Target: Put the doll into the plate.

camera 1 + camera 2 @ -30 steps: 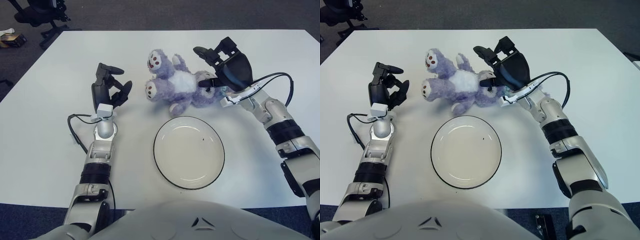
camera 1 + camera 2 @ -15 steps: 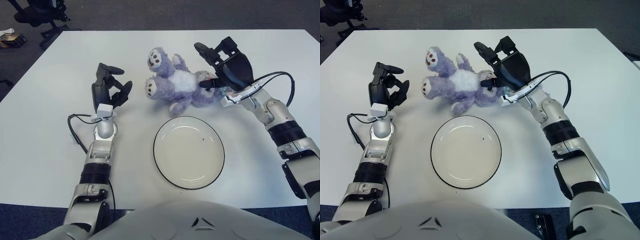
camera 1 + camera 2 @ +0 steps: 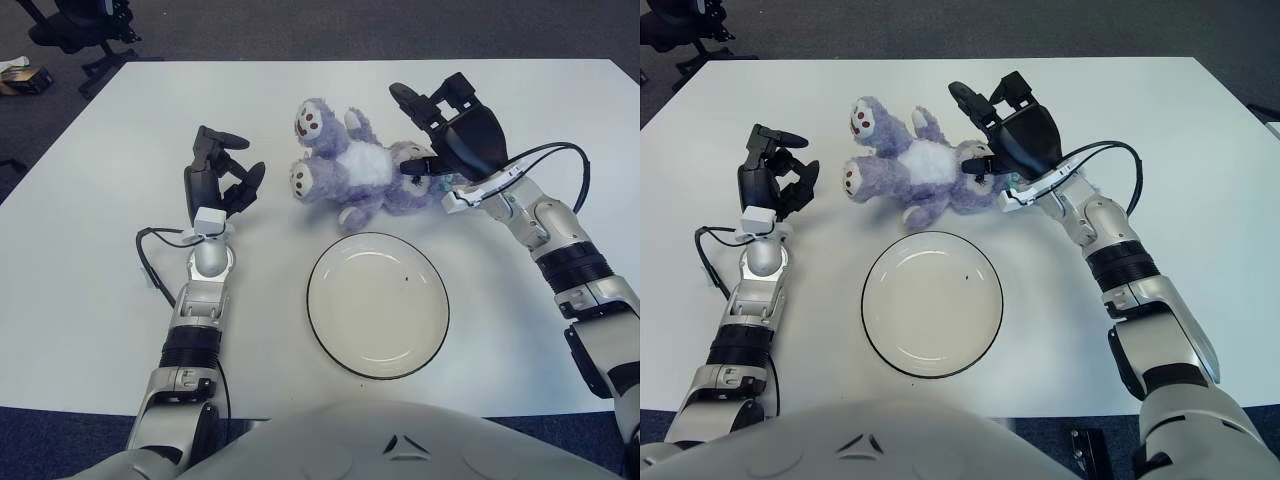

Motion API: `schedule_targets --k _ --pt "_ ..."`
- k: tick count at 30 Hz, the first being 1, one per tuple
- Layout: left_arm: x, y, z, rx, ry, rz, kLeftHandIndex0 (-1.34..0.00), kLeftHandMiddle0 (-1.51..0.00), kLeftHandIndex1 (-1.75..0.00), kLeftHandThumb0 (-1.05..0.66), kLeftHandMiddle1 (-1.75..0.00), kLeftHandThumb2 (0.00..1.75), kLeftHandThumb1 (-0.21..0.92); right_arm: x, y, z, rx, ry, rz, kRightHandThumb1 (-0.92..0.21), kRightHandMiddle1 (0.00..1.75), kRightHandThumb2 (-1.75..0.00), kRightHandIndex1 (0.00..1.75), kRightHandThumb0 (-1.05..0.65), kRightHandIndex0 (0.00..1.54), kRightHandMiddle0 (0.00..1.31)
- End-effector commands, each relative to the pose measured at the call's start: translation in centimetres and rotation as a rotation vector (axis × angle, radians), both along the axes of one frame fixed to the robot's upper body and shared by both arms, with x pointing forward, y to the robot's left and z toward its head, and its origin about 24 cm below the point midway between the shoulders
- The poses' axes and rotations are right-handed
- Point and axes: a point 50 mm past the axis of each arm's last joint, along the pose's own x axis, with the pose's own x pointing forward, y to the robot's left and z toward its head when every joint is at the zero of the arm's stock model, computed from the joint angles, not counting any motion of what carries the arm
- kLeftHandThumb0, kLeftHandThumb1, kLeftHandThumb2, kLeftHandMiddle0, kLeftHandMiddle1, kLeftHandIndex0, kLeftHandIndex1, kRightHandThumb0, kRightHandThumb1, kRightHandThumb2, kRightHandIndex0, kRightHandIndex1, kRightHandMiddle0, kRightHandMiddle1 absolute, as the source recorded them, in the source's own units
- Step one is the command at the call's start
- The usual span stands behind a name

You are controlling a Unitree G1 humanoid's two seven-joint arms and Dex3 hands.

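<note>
A purple and white plush doll (image 3: 352, 168) lies on its back on the white table, just behind the white plate (image 3: 377, 304). My right hand (image 3: 440, 140) is at the doll's right end, over its head, with the fingers spread and the thumb touching the plush; it does not grip the doll. My left hand (image 3: 217, 180) is raised to the left of the doll, apart from it, fingers relaxed and holding nothing. The plate holds nothing.
The white table (image 3: 90, 290) reaches to the far edge, with dark floor beyond. An office chair base (image 3: 85, 30) stands at the far left off the table. Cables run along both forearms.
The right hand has shifted very slightly over the doll's head. The doll, plate and left hand have not moved.
</note>
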Motion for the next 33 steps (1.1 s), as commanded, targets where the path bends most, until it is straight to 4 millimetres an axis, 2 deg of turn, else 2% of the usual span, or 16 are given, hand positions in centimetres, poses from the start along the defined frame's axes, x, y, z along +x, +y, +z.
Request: schedule_targets --k 1,9,12,14,15,17,18,19,22,26,27,28,30,33 --pt "-1.53 0.18 -3.65 -0.033 0.137 0.010 -0.42 -0.87 -1.52 -0.36 -1.75 0.31 0.92 -0.32 -0.47 0.18 0.014 -0.014 -0.005 -0.92 0.00 -0.72 0.00 -0.91 0.00 0.16" --pt "-1.55 0.19 -3.68 -0.033 0.135 0.008 -0.42 -0.87 -1.52 -0.36 -1.75 0.31 0.92 -0.46 -0.48 0.18 0.021 -0.028 -0.004 -0.92 0.00 -0.72 0.00 -0.91 0.00 0.13" --pt "-1.49 0.18 -3.69 -0.034 0.135 0.007 -0.42 -0.87 -1.52 -0.36 -1.75 0.31 0.92 -0.78 -0.34 0.24 0.098 -0.106 0.052 -0.92 0.00 -0.73 0.00 -0.90 0.00 0.08" --pt "-1.50 0.19 -3.71 -0.034 0.134 0.008 -0.42 -0.87 -1.52 -0.36 -1.75 0.31 0.92 -0.91 -0.27 0.30 0.160 -0.153 0.080 -0.92 0.04 -0.60 0.03 -0.75 0.16 0.13" --pt "-1.51 0.20 -3.72 -0.034 0.134 0.008 -0.42 -0.87 -1.52 -0.36 -1.75 0.31 0.92 -0.96 -0.24 0.34 0.196 -0.177 0.095 -0.92 0.04 -0.57 0.03 -0.72 0.20 0.14" --pt "-1.52 0.22 -3.73 -0.033 0.134 0.009 -0.42 -0.87 -1.52 -0.36 -1.75 0.31 0.92 -0.98 -0.21 0.34 0.238 -0.210 0.113 -0.92 0.14 -0.44 0.06 -0.54 0.40 0.30" --pt "-1.52 0.23 -3.73 -0.033 0.134 0.009 -0.42 -0.87 -1.52 -0.36 -1.75 0.31 0.92 -0.96 -0.20 0.33 0.253 -0.223 0.120 -0.92 0.40 -0.41 0.32 -0.43 0.41 0.32" --pt "-1.53 0.23 -3.73 -0.032 0.134 0.009 -0.42 -0.87 -1.51 -0.36 -1.75 0.31 0.92 -0.94 -0.21 0.30 0.259 -0.230 0.124 -0.92 0.82 -0.39 0.73 -0.28 0.40 0.31" --pt "-1.53 0.24 -3.74 -0.032 0.134 0.009 -0.43 -0.87 -1.51 -0.36 -1.75 0.31 0.92 -0.87 -0.24 0.22 0.265 -0.241 0.131 -0.92 1.31 -0.37 1.21 -0.09 0.37 0.30" --pt "-1.52 0.24 -3.73 -0.031 0.135 0.010 -0.43 -0.87 -1.51 -0.36 -1.75 0.31 0.92 -0.73 -0.37 0.18 0.257 -0.281 0.122 -0.92 1.49 -0.36 1.39 -0.03 0.36 0.30" --pt "-1.51 0.25 -3.72 -0.031 0.135 0.010 -0.43 -0.87 -1.51 -0.36 -1.75 0.31 0.92 -0.70 -0.45 0.22 0.250 -0.311 0.120 -0.84 1.53 -0.49 1.47 -0.02 0.35 0.33" --pt "-1.51 0.25 -3.71 -0.031 0.136 0.010 -0.43 -0.87 -1.51 -0.36 -1.75 0.31 0.92 -0.68 -0.50 0.25 0.244 -0.334 0.119 -0.69 1.59 -0.75 1.57 -0.01 0.38 0.38" --pt "-1.52 0.25 -3.70 -0.031 0.136 0.010 -0.42 -0.86 -1.51 -0.36 -1.75 0.31 0.92 -0.67 -0.53 0.27 0.239 -0.353 0.129 -0.54 1.65 -0.98 1.66 0.00 0.42 0.42" --pt "-1.52 0.25 -3.70 -0.031 0.136 0.010 -0.42 -0.86 -1.52 -0.36 -1.75 0.31 0.92 -0.65 -0.53 0.27 0.236 -0.364 0.144 -0.43 1.71 -1.17 1.72 0.00 0.47 0.42"
